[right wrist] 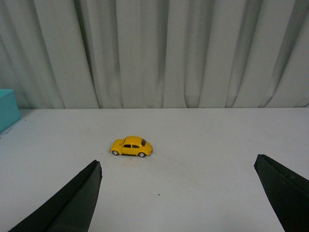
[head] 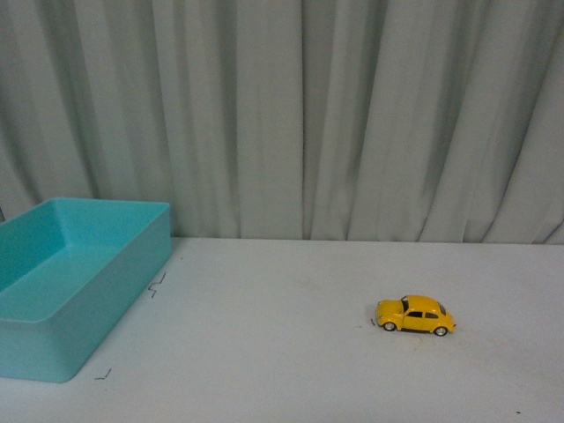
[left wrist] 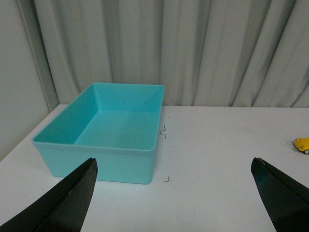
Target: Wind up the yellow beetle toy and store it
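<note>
In the front view, the yellow beetle toy (head: 415,315) stands on its wheels on the white bench (head: 282,370), right of the middle and side-on to the camera. A turquoise bin (head: 62,352) sits at the bench's left edge, well apart from the toy. A pale pleated curtain (head: 308,115) hangs behind the bench. Neither arm shows here.

In the left wrist view, the left arm's fingers (left wrist: 67,203) are spread wide, one dark tip in each lower corner, holding nothing. They point across the bench toward the curtain, with the open bin (left wrist: 120,162) just ahead of them and nearer to one finger than the other. Small dark marks (left wrist: 163,131) lie on the bench beside the bin. Only a sliver of the toy (left wrist: 301,144) shows at the picture's edge, far from these fingers.

In the right wrist view, the right arm's fingers (right wrist: 72,203) are likewise spread wide and grip nothing. They are aimed at the curtain, with the toy (right wrist: 132,146) ahead of them on the bench, closer to one finger's line than to the other's and touching neither. A corner of the bin (right wrist: 7,108) shows at the picture's edge.
</note>
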Controlling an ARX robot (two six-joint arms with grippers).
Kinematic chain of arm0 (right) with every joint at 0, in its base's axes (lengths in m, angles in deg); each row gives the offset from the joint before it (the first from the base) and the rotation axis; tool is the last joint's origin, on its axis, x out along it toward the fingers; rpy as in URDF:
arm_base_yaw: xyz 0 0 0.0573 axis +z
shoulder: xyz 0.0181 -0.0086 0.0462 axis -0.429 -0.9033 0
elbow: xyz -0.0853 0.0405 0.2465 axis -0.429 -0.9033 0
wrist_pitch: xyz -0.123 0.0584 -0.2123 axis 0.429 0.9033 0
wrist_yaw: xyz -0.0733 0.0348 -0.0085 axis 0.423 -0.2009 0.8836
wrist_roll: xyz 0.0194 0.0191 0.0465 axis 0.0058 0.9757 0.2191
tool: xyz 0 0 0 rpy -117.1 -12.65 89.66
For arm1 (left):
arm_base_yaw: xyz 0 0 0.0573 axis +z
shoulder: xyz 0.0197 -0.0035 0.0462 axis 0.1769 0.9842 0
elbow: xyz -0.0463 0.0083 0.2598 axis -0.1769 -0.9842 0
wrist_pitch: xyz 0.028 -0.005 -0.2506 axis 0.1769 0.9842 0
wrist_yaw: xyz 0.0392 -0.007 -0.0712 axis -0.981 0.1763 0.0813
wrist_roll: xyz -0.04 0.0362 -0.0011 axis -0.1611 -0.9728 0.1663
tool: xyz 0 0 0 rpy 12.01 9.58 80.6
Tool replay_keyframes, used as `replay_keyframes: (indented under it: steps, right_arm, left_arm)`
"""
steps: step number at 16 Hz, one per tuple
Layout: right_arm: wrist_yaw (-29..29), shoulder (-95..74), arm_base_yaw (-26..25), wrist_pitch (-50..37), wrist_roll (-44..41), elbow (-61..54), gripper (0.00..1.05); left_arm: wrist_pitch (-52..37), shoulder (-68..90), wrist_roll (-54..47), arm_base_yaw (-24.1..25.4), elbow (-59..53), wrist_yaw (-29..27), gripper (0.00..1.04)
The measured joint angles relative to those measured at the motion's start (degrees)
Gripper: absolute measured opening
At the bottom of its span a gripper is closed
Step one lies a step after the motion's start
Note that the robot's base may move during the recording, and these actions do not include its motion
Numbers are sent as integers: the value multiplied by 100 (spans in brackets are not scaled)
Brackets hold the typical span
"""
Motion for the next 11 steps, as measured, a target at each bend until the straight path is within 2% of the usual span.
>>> replay_keyframes:
  steps: [11]
  right_arm:
    - [0,0,0,-2,2,0,98]
  left_arm:
    - [0,0,0,0,0,0,98]
